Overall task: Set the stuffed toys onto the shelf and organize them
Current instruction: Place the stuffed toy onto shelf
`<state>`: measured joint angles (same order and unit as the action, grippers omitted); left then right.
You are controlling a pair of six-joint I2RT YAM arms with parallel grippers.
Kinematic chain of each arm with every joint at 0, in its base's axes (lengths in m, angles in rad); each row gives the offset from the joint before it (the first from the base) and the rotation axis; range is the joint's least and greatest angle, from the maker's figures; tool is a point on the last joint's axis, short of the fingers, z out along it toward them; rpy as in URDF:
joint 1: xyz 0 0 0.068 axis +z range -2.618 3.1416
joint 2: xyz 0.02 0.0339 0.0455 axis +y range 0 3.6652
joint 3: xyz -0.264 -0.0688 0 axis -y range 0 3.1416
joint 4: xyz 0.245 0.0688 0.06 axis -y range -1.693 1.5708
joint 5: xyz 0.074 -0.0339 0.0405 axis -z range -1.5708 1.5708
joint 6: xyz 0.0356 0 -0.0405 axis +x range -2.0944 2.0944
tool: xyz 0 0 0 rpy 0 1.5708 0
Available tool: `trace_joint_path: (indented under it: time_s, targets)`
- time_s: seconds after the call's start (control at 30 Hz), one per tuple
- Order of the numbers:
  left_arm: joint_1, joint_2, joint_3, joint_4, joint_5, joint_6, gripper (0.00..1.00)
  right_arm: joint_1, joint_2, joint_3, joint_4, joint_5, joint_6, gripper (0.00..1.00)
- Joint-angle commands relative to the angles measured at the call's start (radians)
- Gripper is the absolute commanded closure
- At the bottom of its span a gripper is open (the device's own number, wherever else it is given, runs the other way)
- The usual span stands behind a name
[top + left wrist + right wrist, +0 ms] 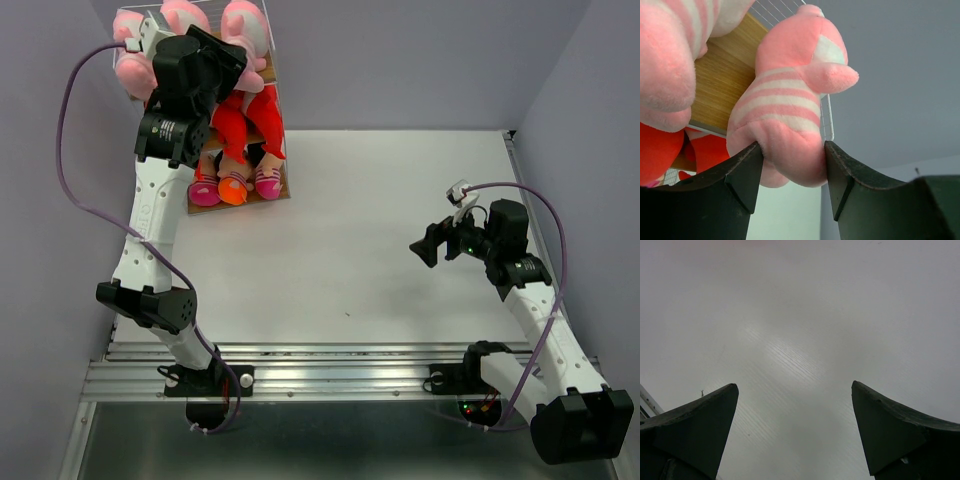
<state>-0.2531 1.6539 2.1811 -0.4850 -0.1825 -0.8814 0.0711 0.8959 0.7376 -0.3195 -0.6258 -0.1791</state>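
The shelf (279,193) stands at the table's back left; its wooden top board (725,75) shows in the left wrist view. A pink striped animal (785,100) sits at the top board's edge, its rump between the fingers of my left gripper (788,150), which touch it on both sides. Other pink animals (185,14) lie on the top tier. Red sharks (245,125) fill the middle tier and dolls (235,186) the bottom one. My right gripper (425,247) hangs open over bare table, nothing between its fingers (700,425).
The purple back wall (420,60) and side walls enclose the table. The left arm's purple cable (62,150) loops out to the left. A metal rail (330,375) runs along the near edge by the arm bases.
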Motion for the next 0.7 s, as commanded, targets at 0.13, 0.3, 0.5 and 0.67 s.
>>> trace_joint_path:
  time_s: [0.13,0.3,0.5,0.67]
  targets:
    - [0.008,-0.011,-0.017,0.091,0.021,-0.022,0.38,-0.008,-0.020,-0.003,0.057,0.005,-0.003,0.00]
    - [0.008,-0.020,-0.032,0.105,0.032,-0.022,0.33,-0.008,-0.022,-0.003,0.059,0.006,-0.005,0.00]
    - [0.006,-0.034,-0.055,0.112,0.026,-0.019,0.29,-0.008,-0.025,-0.003,0.057,0.011,-0.005,0.00]
    - [0.008,-0.031,-0.061,0.115,0.023,-0.024,0.35,-0.008,-0.026,-0.004,0.057,0.014,-0.007,0.00]
